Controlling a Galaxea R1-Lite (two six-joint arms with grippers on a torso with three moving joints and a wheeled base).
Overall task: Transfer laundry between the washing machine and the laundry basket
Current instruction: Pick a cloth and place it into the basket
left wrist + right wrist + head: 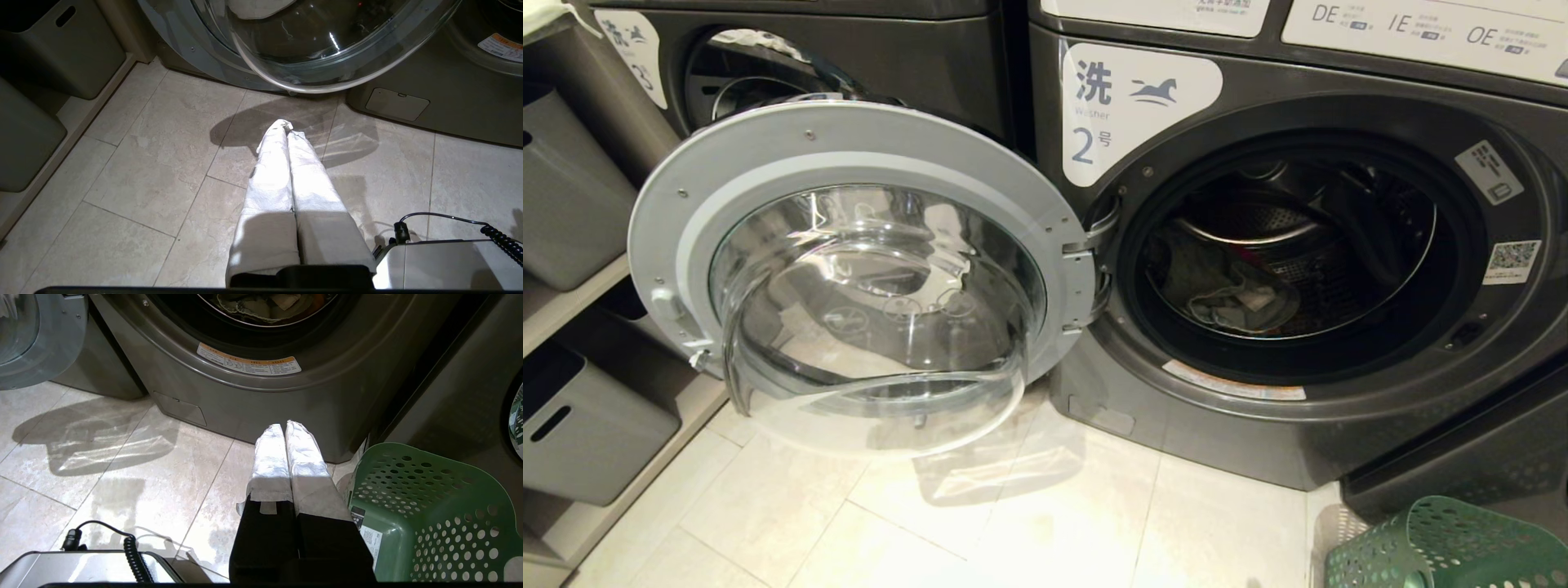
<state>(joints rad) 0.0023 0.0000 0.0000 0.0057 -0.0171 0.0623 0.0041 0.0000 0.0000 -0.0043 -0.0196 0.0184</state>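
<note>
The dark grey washing machine (1339, 425) labelled 2 stands with its round glass door (866, 278) swung wide to the left. Laundry (1229, 298) lies in the bottom of the drum, mostly grey cloth, also glimpsed as laundry (261, 304) in the right wrist view. The green holed laundry basket (1445, 547) sits on the floor at the lower right, basket (433, 510) empty as far as shown. Neither arm shows in the head view. My left gripper (287, 127) hangs shut over the floor tiles below the door. My right gripper (284, 426) is shut, just left of the basket, before the machine's base.
Machine 3 (792, 73) stands behind the open door. Grey bins (580, 425) sit on shelves at the left. The robot's base with a coiled cable (135, 555) lies low between the arms. Pale floor tiles (1013, 523) spread before the machines.
</note>
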